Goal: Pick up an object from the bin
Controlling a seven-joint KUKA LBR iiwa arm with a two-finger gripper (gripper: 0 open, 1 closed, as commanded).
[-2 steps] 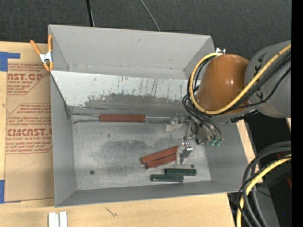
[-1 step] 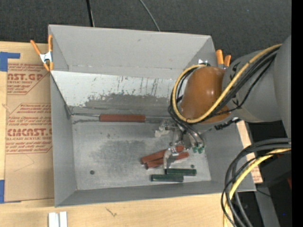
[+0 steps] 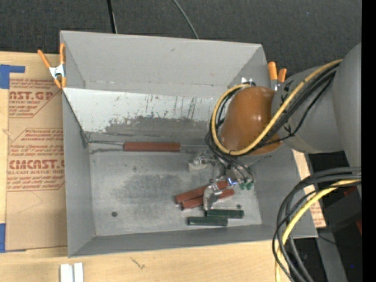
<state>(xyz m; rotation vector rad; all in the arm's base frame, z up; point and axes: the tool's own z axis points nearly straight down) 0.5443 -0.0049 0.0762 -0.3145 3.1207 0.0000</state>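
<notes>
Grey bin (image 3: 117, 216) held three red-brown sticks (image 3: 151, 147), two dark green sticks (image 3: 207, 221); my pincer (image 3: 218, 191) hung over the shorter red-brown sticks (image 3: 189, 199), spread or pressed I couldn't tell.

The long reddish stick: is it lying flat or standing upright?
Lying flat: the stick stretches along the bin floor beside the back wall.

One camera on this one, up above the bin (image 3: 135, 187) and looking down into it. It's tipped slightly off vertical, so the far wall (image 3: 164, 63) slopes up across the top of the view. It's close in: the bin takes most of the view, and the arm (image 3: 335, 110) enters from the right.
</notes>
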